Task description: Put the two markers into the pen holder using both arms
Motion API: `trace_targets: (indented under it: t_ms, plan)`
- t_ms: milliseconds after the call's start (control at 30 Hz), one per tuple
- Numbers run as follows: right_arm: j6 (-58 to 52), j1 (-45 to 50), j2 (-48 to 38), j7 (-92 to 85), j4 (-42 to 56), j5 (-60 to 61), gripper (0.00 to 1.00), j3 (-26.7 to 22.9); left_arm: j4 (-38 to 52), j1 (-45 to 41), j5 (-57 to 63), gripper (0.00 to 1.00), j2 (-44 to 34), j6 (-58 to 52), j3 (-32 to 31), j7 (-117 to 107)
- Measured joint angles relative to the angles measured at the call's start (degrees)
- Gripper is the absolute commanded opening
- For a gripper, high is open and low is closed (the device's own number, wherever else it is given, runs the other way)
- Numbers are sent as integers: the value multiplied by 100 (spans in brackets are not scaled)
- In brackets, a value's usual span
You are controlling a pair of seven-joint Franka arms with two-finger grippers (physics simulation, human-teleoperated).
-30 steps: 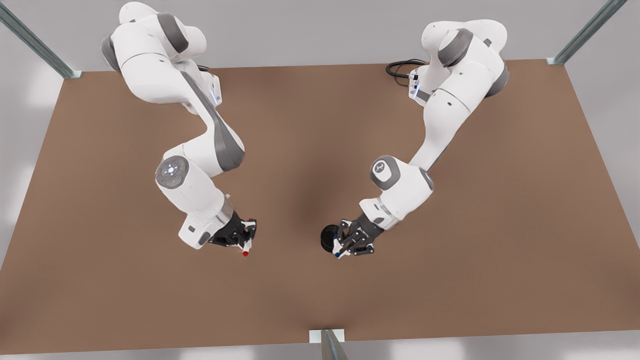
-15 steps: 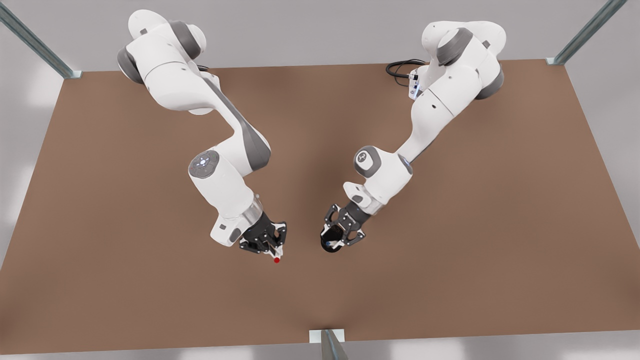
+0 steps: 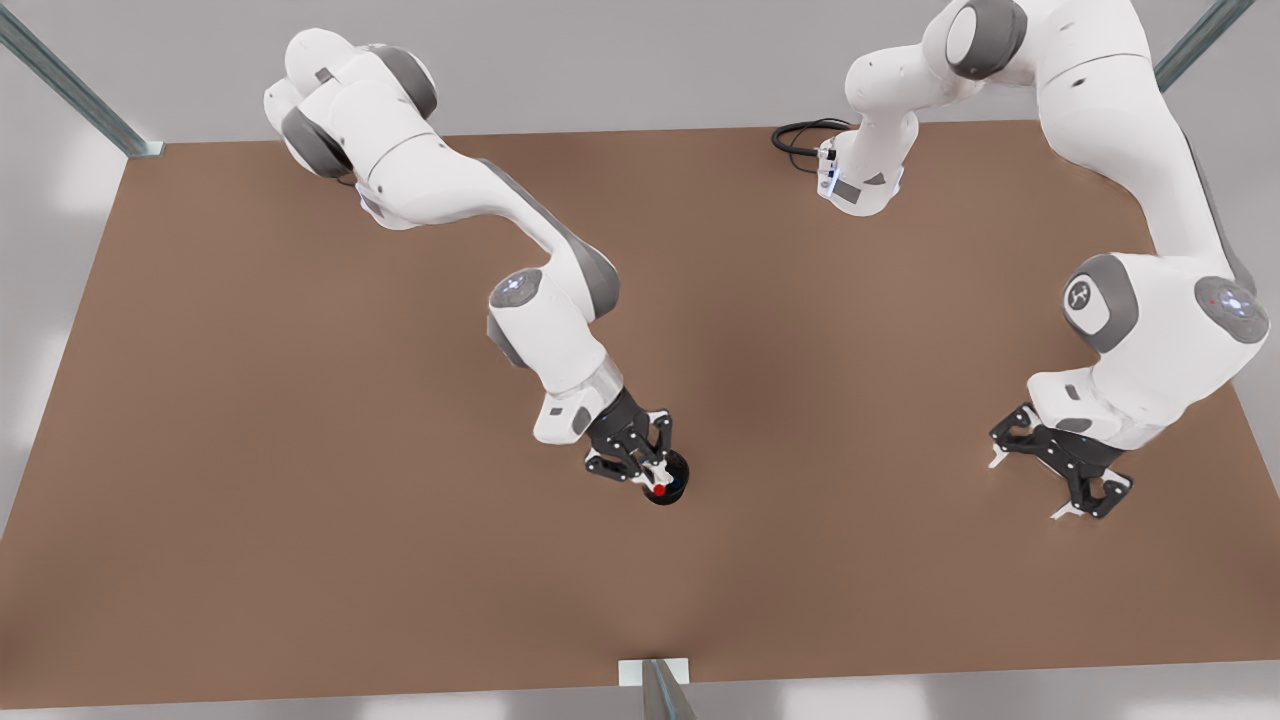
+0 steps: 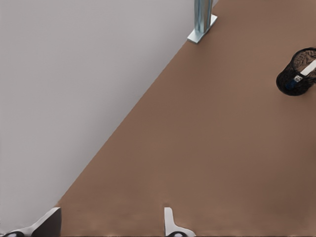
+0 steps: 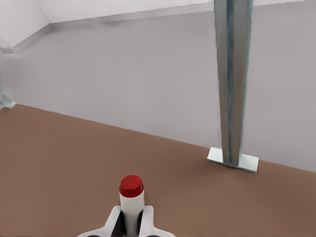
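Front view: the right gripper [image 3: 655, 478], on the arm at the front view's left, sits directly over the pen holder [image 3: 668, 490], jaws closed on the red marker [image 3: 659, 489], whose red end shows over the holder's dark opening. That alignment suits a straight drop into the cup; judged, the marker is not yet released. The left gripper [image 3: 1040, 485], on the arm at the front view's right, hangs well apart from the holder near the table [image 3: 250, 400] edge, fingers spread and empty; this arm waits, clear of the other's working space. Left wrist view: two pale fingertips [image 4: 170, 224] stand apart with nothing between them. Farther off, the pen holder [image 4: 296, 74] stands upright on the table [image 4: 197, 148], and the blue marker [image 4: 300, 76] leans inside it, white barrel against the rim, dark blue end low down. So one marker is already in. A metal frame post [image 4: 202, 19] stands at the table edge beyond. Right wrist view: the right gripper [image 5: 131, 222] clamps the red marker [image 5: 131, 197] by its white barrel, red cap pointing up toward the camera; the grip looks centred, though how deep the barrel runs between the fingers is hidden. The table [image 5: 59, 163] and a frame post [image 5: 232, 84] lie beyond. Judged: second and last insertion in hand; risk is the barrel catching the rim or the leaning blue marker.
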Motion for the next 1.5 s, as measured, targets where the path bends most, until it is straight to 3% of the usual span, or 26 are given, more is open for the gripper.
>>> trace_targets:
  t_ms: [100, 167, 333, 767, 800, 833, 1000, 1067, 1167, 1300, 1367, 1500]
  plan:
    - [598, 330, 216, 85, 8, -109, 27, -316, -625, -765, 318, 100, -698, -903, 809, -725]
    - [889, 423, 333, 138, 8, -148, 27, -419, -833, -847, 329, 100, -788, -1235, 967, -1146]
    - [1517, 660, 602, 249, -56, -255, 27, -787, -738, -879, 168, 100, -400, -1525, 1015, -2012]
    - [2675, 744, 568, 422, -1309, -860, 30, -911, -735, -870, 78, 100, -362, -1678, 1030, -3406]
    - [2772, 752, 503, 429, -1511, -864, 75, -912, -735, -869, 77, 100, -362, -1681, 1028, -3477]
    - [2854, 757, 445, 437, -1649, -866, 100, -913, -735, -870, 77, 100, -362, -1685, 1029, -3544]
    - [2972, 629, 109, 462, -1777, -873, 100, -902, -735, -870, 75, 100, -361, -1695, 1028, -3830]
    - [2273, 302, -743, 468, -1762, -882, 100, -881, -735, -867, 75, 100, -361, -1697, 1028, -3923]
    - [392, -338, -2029, 481, -1681, -824, 100, -853, -735, -857, 75, 100, -362, -1700, 1028, -4042]
    - [-2417, -2383, -3331, 274, -1918, -100, 100, -908, -738, -861, 74, 100, -361, -1710, 1030, -4173]
    - [-3514, -2777, -3430, 96, -2079, 43, 100, -1028, -736, -870, 76, 100, -361, -1717, 1032, -4228]
    - [-5107, -2416, -2833, -287, -1190, 139, 100, -1193, -738, -888, 96, 100, -361, -1730, 1034, -4323]
